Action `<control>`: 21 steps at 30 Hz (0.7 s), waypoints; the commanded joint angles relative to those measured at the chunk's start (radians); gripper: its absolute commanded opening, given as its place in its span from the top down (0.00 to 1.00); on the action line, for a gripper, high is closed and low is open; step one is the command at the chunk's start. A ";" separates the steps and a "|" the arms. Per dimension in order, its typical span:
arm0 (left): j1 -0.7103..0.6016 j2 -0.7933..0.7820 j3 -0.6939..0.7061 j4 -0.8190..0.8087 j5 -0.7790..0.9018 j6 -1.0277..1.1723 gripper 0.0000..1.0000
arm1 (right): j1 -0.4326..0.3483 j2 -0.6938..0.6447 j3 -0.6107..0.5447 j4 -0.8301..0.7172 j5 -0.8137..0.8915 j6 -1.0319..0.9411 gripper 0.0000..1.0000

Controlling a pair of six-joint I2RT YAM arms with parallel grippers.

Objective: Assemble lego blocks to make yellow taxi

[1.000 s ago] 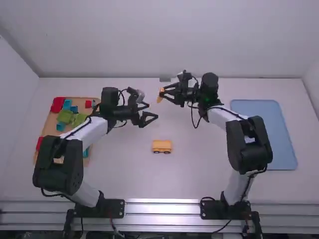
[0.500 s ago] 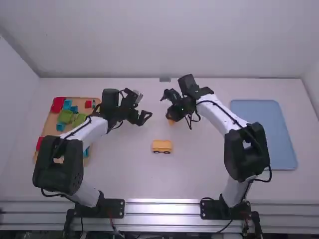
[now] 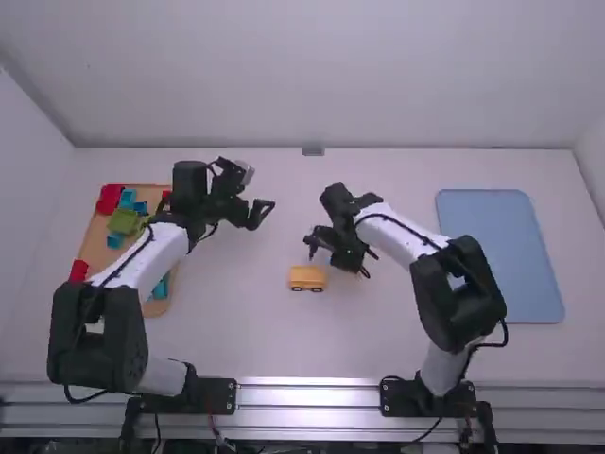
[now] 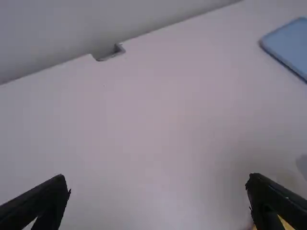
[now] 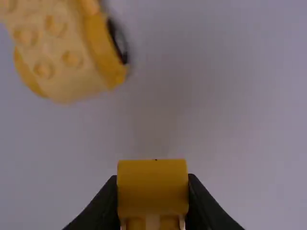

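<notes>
Near the yellow wheeled base (image 3: 307, 276) on the table (image 3: 255, 331), we pinch a yellow block (image 5: 152, 188) squarely in our right claw (image 3: 349, 262) and hold our left claw (image 3: 264, 215) spread, farther off from both.

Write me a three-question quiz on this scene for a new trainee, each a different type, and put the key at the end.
1. True or false: the fingers of the left gripper stand apart.

2. Multiple choice: what does the right gripper hold?
A) a green block
B) a yellow block
C) a red block

3. Fill in the blank: in the high view, the tray to the right of the wheeled yellow piece is ____ in colour.

Key: 1 true; 2 B; 3 blue
</notes>
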 commanded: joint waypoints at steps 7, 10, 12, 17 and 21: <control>0.007 -0.016 0.018 -0.003 0.015 0.013 0.01 | -0.026 -0.010 -0.097 0.089 -0.080 -0.159 0.96; -0.001 -0.016 0.018 -0.006 0.016 0.014 0.01 | -0.026 -0.010 -0.138 0.122 -0.086 -0.186 0.96; -0.002 -0.016 0.018 -0.006 0.015 0.013 0.01 | -0.026 -0.011 -0.141 0.122 -0.083 -0.187 0.95; -0.002 -0.016 0.018 0.002 0.016 0.008 0.01 | -0.026 -0.011 -0.138 0.127 -0.084 -0.187 0.66; -0.002 -0.016 0.018 -0.007 0.015 0.008 0.01 | -0.026 -0.011 -0.138 0.132 -0.080 -0.177 0.44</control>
